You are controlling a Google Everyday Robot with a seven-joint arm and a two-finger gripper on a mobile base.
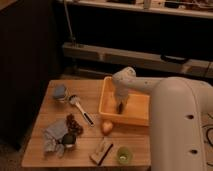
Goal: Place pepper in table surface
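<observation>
gripper [120, 106] seen low inside yellow bin [137, 119] | grip state can't be told | round obj (onion?) [106, 126] + brush [81, 110] near bin, on table surface [90, 90]

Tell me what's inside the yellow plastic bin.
The robot arm's pincer hangs down inside the yellow-orange rectangular plastic bin, low over its floor. The floor around it looks bare; anything beneath or within the pincer is covered.

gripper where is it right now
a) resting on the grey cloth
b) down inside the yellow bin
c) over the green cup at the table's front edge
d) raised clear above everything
b: the gripper reaches down inside the yellow bin, well away from the green cup and the cloth.
</observation>
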